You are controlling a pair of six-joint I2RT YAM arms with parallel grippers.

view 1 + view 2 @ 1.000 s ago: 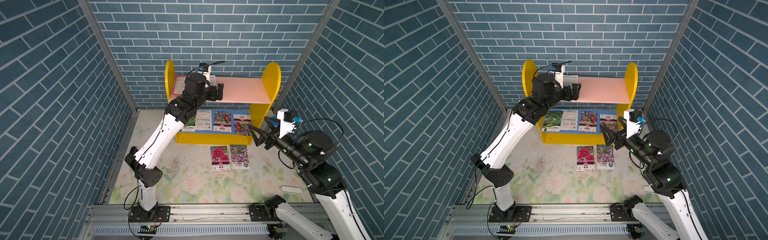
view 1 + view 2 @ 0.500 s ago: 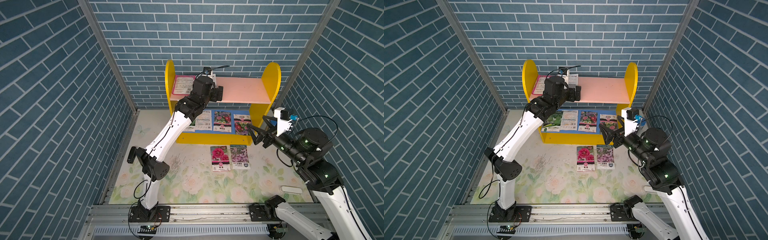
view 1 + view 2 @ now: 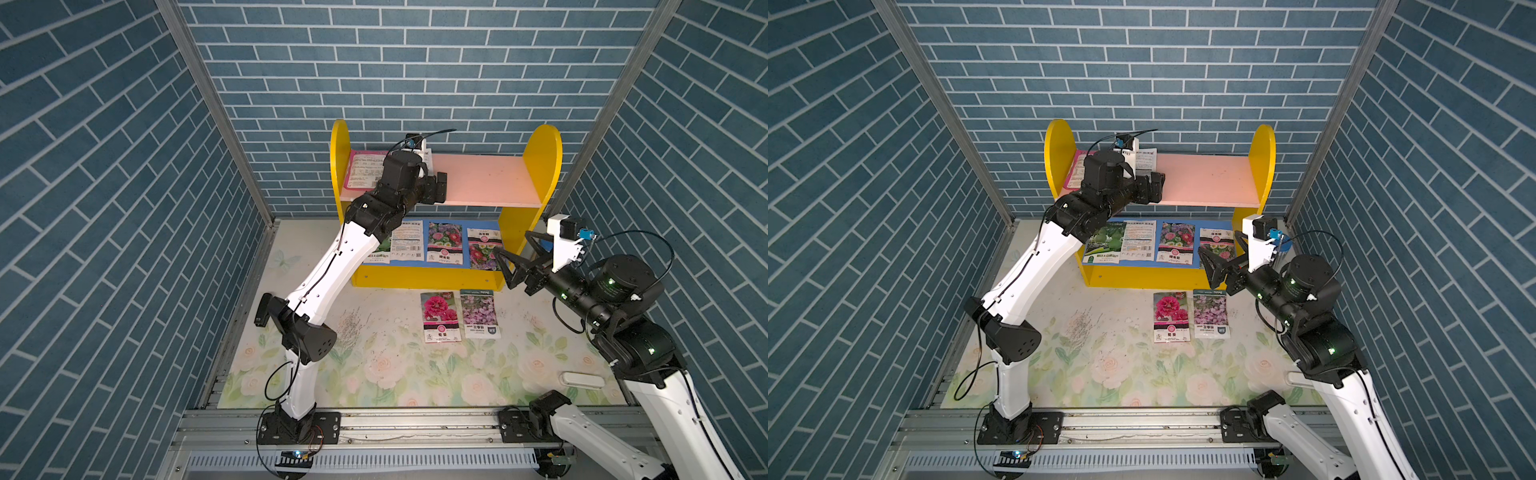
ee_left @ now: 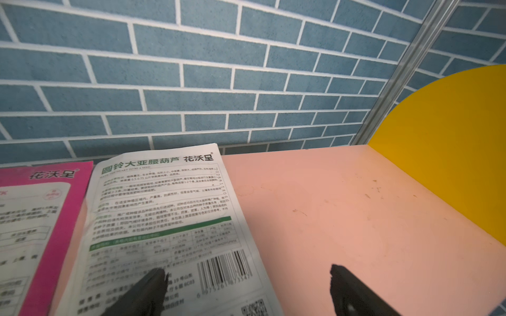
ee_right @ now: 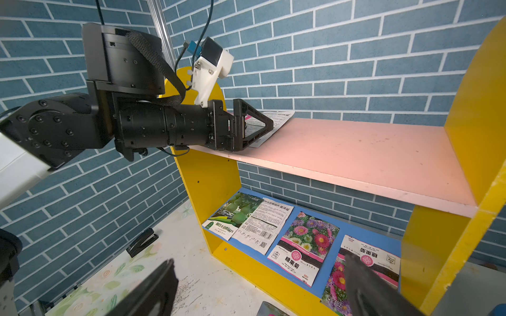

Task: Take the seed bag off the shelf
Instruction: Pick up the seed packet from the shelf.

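Before the brick wall (image 3: 415, 83), the shelf (image 3: 540, 158) holds four seed bags (image 3: 444, 243) on its blue lower board (image 5: 383, 236) and two on its pink upper board (image 3: 490, 183), where the white seed bag (image 4: 169, 213) lies lengthwise front-to-back, title toward the wall, partly beneath the open left gripper (image 4: 246, 287); the right gripper (image 3: 513, 249) gapes empty.

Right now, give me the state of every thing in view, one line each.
left tool, open, straddling an edge of the white seed bag.
right tool, open, empty.
white seed bag, flat on the pink board, text side up.
pink seed bag, flat beside it.
shelf, upright.
lower seed bags, four lying flat on the blue board.
front seed bags, two flat on the mat.
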